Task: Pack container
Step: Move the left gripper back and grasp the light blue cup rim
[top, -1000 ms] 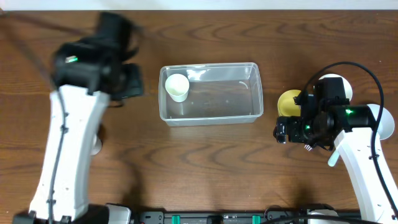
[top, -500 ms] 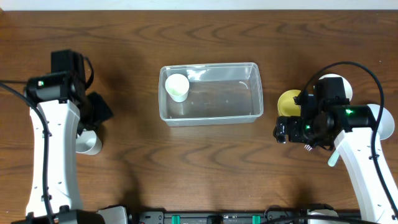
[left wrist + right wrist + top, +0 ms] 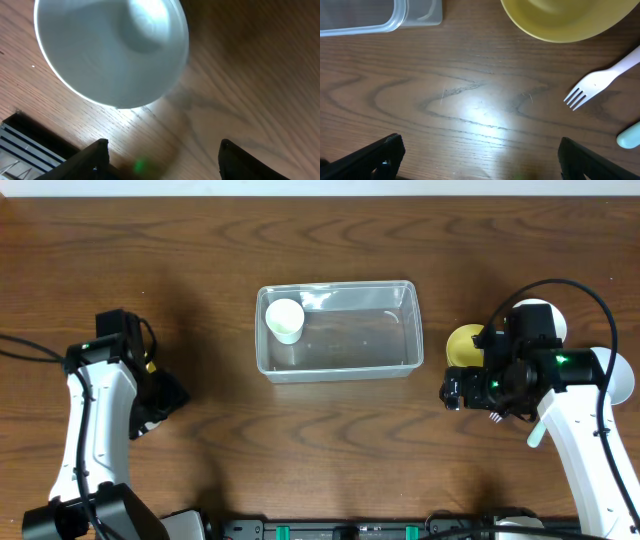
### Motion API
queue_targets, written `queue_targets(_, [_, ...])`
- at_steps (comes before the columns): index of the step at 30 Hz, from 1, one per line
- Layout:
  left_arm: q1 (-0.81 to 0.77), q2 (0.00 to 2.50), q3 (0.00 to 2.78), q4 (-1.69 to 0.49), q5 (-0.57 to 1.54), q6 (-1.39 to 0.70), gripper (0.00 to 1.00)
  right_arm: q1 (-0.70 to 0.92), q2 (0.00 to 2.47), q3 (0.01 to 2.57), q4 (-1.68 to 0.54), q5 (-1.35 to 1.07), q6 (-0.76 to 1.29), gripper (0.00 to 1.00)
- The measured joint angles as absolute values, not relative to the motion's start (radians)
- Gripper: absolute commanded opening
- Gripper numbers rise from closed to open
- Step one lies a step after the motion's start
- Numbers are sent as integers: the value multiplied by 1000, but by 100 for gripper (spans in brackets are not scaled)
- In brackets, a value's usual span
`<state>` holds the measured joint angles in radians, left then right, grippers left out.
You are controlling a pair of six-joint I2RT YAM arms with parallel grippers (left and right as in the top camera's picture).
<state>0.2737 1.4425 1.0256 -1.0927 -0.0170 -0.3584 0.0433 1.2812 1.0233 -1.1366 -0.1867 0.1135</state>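
— Clear plastic, the container [image 3: 352,340]: where do we see it?
— Mid-table, a white cup [image 3: 285,320] in its left end
— And our grippers?
— Left gripper [image 3: 162,161] spread apart, empty, near a white cup [image 3: 112,50]; right gripper [image 3: 480,160] wide, empty, by the yellow bowl [image 3: 565,17]

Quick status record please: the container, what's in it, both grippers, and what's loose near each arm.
container: clear, open-topped, mid-table
packed: one white cup, upright, at the container's left end
left gripper: open, empty
near left: pale cup, ahead of the jaws, not between them
right gripper: open, empty
near right: yellow bowl and white fork, both outside the container
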Motion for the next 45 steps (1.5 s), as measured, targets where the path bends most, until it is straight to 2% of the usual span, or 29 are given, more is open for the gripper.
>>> queue_targets(11, [274,1443,1026,-1050,-7,-339,72,43,1281,1023,-1139,-186,113,99])
queue_targets(18, [274,1443,1026,-964,-7,-285,85,43,1281,1024,-1142,-186,113,99])
queue_targets(33, [274,1606,1026,-921,-6,-235,85,43,1281,1024,-1148,-186,113,99])
queue_targets(38, [274,1610,1026,-914,-7,-236,65,43,1281,1024,-1148,-186,113,99])
queue_targets(45, [274,1610,1026,-914,-6,-231,43,44,1281,1024,-1148,-186,113,99])
